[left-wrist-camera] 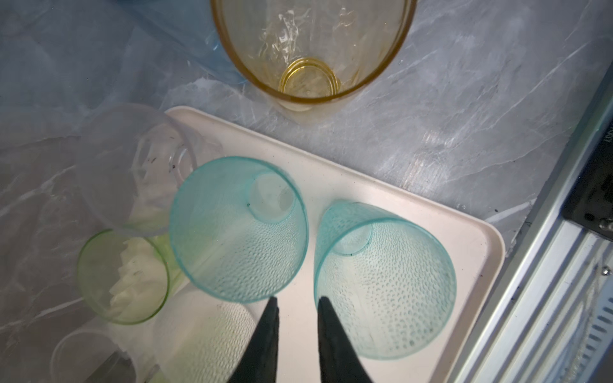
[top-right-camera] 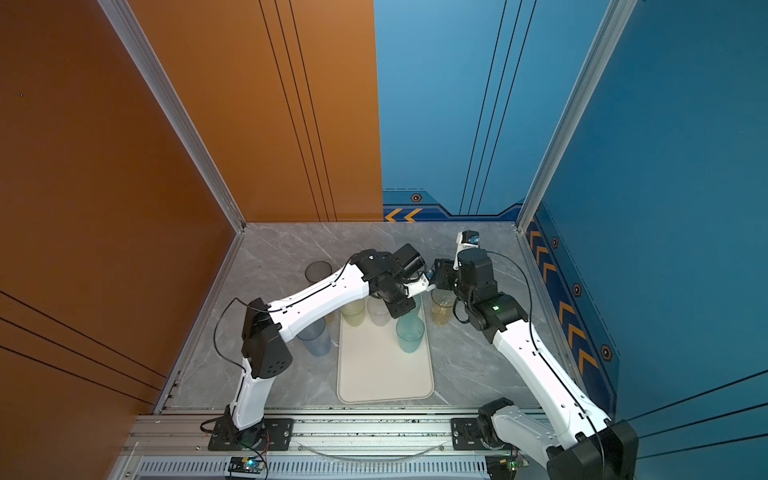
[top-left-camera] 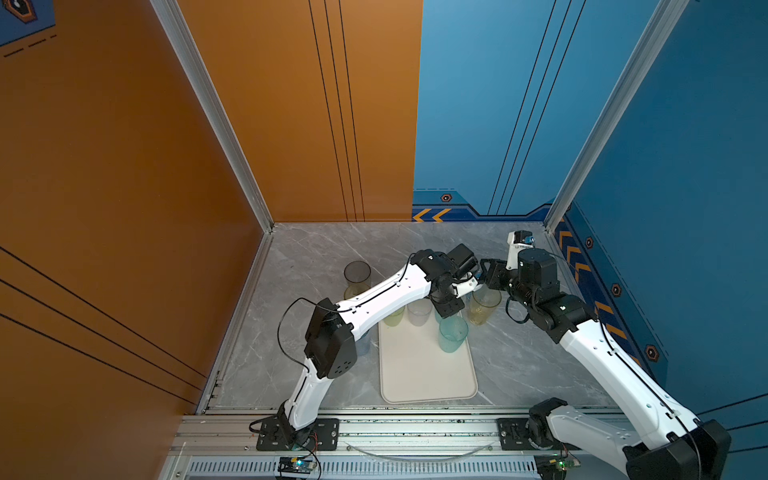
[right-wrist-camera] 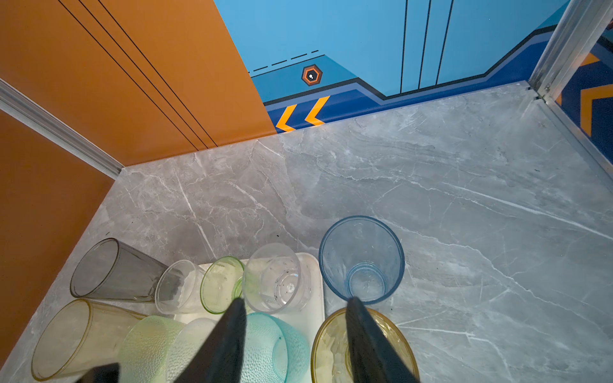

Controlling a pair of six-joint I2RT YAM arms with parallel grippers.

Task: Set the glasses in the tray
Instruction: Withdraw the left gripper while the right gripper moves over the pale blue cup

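The cream tray (top-left-camera: 428, 374) lies mid-table. On its far end stand two frosted teal glasses (left-wrist-camera: 238, 228) (left-wrist-camera: 384, 282), a clear one (left-wrist-camera: 132, 165) and a green one (left-wrist-camera: 122, 275). My left gripper (left-wrist-camera: 296, 303) hangs above the tray between the teal glasses, open by a narrow gap with nothing in it. A tall yellow glass (top-left-camera: 484, 305) stands on the table just off the tray's far right corner, and a blue glass (right-wrist-camera: 361, 258) stands behind it. Above these two hovers my right gripper (right-wrist-camera: 295, 303), open and empty.
A smoky grey glass (top-left-camera: 357, 272) and another yellow glass (right-wrist-camera: 76, 335) stand left of the tray's far end. A light blue glass (top-right-camera: 316, 336) stands under the left arm's elbow. Both wrists nearly meet above the tray's far right corner. Walls enclose three sides.
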